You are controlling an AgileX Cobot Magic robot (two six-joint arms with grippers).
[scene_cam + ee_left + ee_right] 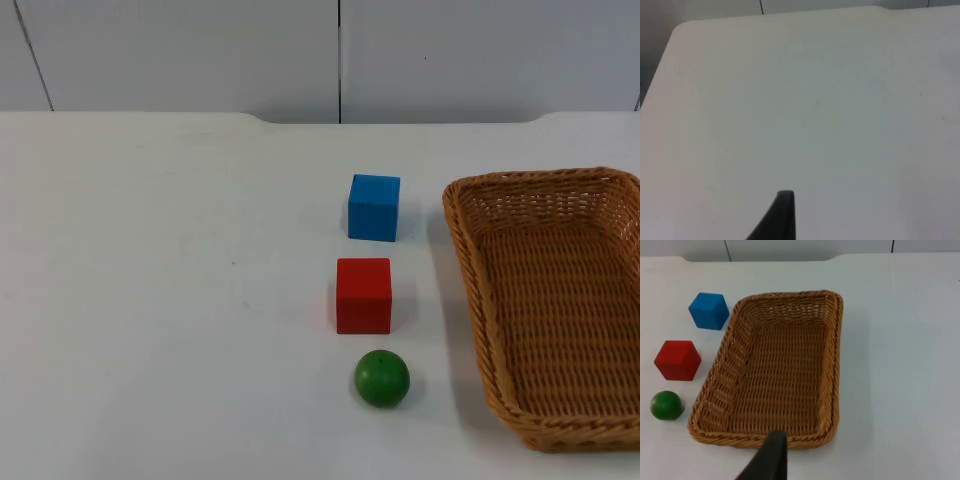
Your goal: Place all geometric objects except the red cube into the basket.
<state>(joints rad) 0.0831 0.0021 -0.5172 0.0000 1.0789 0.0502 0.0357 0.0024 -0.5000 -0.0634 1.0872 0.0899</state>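
Basket, woven and empty, lies at the desk's right edge in the top view. Just beside its left wall stand one blue cube, one red cube and one green ball in a row from wall side to front edge, none touching.

From the left wrist, bare desk runs to its far corner below the left gripper; whether its jaws are open or closed I cannot tell.

From the right wrist, the right gripper hangs over the basket's near rim, jaws likewise untellable. My worry: the ball may roll if nudged, and the red cube sits between both targets, easily bumped.
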